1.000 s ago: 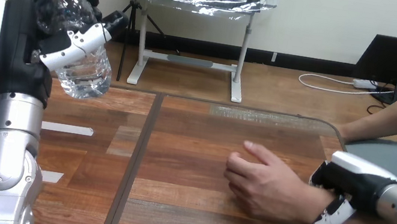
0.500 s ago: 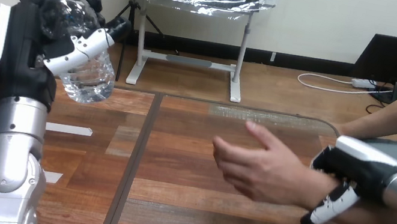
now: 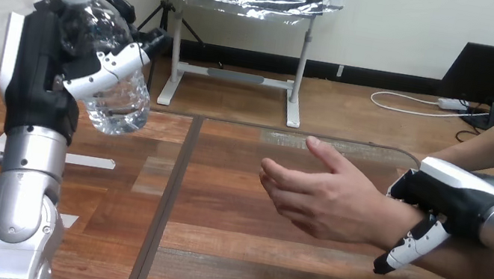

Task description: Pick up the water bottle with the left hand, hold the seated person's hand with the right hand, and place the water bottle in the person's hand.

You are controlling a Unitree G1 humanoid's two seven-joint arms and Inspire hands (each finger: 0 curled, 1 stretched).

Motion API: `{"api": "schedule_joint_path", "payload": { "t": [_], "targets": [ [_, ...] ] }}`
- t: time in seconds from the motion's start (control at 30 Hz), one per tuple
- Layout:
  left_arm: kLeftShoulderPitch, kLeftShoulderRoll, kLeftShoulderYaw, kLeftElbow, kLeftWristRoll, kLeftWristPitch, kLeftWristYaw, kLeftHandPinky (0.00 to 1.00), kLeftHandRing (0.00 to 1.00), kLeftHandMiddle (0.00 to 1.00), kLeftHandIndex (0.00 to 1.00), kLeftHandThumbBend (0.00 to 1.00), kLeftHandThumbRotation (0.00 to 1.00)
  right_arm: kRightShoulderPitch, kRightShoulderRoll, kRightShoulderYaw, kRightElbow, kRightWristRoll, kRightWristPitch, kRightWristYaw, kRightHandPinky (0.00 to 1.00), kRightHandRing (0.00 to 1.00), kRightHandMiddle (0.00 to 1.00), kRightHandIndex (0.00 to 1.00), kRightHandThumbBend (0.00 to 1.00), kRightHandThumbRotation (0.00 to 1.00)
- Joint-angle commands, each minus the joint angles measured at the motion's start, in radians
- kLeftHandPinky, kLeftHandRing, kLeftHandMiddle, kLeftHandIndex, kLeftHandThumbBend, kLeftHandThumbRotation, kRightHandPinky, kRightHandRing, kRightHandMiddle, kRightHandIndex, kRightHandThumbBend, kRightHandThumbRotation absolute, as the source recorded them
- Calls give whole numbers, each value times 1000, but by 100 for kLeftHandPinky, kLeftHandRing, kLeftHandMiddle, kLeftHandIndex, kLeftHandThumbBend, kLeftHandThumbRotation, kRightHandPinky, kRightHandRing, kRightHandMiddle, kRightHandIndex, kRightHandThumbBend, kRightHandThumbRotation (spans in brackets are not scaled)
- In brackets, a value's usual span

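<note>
Gripping a clear water bottle (image 3: 115, 91) in curled fingers, the left robot hand (image 3: 42, 75) holds it tilted, cap uppermost, above the left side of the wooden surface (image 3: 224, 257). At right, the right robot hand (image 3: 446, 199) curls round the person's wrist (image 3: 387, 224). The person's hand (image 3: 318, 193) is open and raised off the surface, well apart from the bottle.

The clear water bottle (image 3: 122, 100), white-capped, is raised at the view's 10 o'clock in the left hand (image 3: 42, 75)'s curled fingers, cap tilted toward 11 o'clock. The person's hand (image 3: 325, 198) is open at 4 o'clock, thumb uppermost, fingers pointing to 9 o'clock.
</note>
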State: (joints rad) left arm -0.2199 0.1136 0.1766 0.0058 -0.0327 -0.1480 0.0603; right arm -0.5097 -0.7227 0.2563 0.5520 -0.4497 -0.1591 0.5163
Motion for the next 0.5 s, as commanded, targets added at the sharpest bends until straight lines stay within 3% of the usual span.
{"api": "schedule_joint_path", "payload": {
  "t": [0.0,0.47],
  "targets": [
    [-91,7,-2,24,-15,-47,-14,26,33,38,39,62,0,-59,-26,-30,-6,4,18,-1,18,24,30,32,84,9],
    [-116,1,-2,91,-58,-35,-47,27,32,38,38,60,0,-71,-16,-30,1,16,11,-10,20,25,30,32,85,8]
  ]
}}
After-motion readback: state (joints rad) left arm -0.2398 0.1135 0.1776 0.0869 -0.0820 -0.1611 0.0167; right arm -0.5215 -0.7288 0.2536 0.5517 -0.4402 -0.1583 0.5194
